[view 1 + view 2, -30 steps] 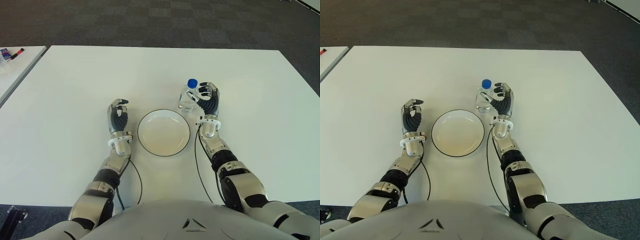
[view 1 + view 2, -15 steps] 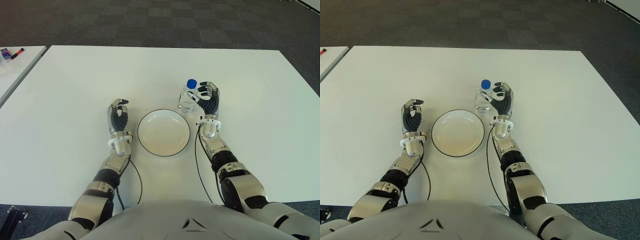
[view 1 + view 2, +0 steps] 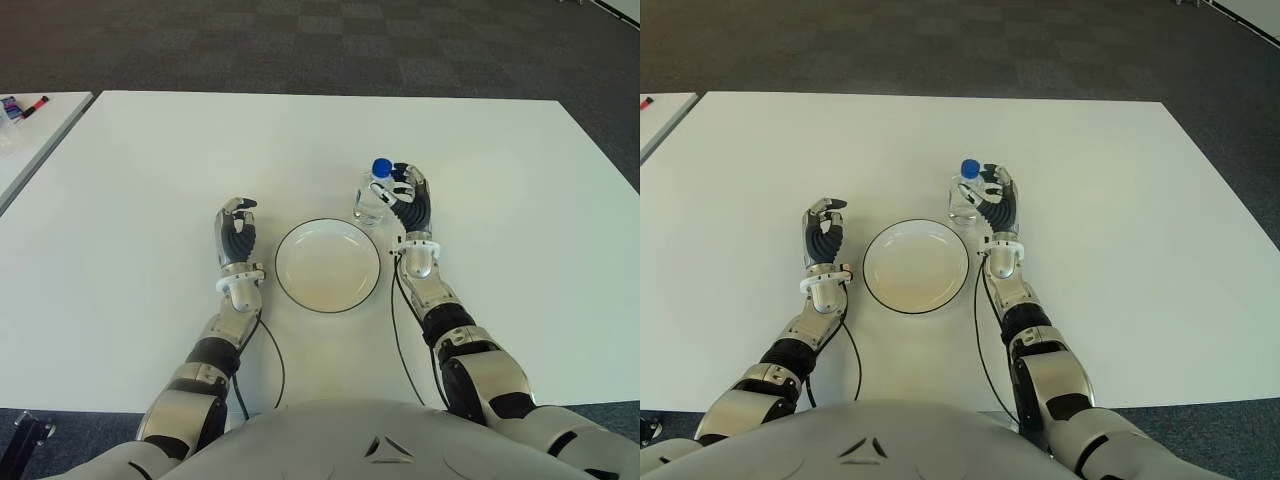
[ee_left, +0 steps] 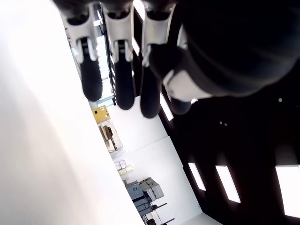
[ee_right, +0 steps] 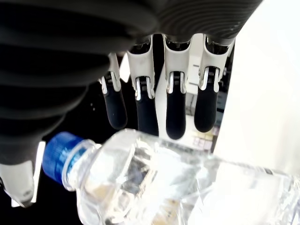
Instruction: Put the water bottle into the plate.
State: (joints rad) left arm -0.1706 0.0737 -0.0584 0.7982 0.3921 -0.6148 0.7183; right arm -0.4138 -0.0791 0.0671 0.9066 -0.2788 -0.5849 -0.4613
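Right hand (image 3: 410,195) fingers (image 5: 175,115) uncurled beside water bottle (image 3: 373,192); no grasp. Plate (image 3: 328,266) empty. Left hand (image 3: 236,232) fingers relaxed, idle left of plate.

The water bottle (image 3: 374,194) is small and clear, with a blue screw cap (image 3: 381,167) and crinkled transparent walls. It stands upright on the white worktop (image 3: 150,170), just beyond the far right edge of the plate and outside it. The fingers (image 5: 171,112) of the right hand (image 3: 411,200) are beside the bottle on its right; the wrist view shows them stretched out behind it, not wrapped around it. The plate (image 3: 328,266) is round, shallow and cream-white with a thin dark rim. It lies flat on the worktop with nothing in it, nearer the robot than the bottle, its rim close to the bottle's base.
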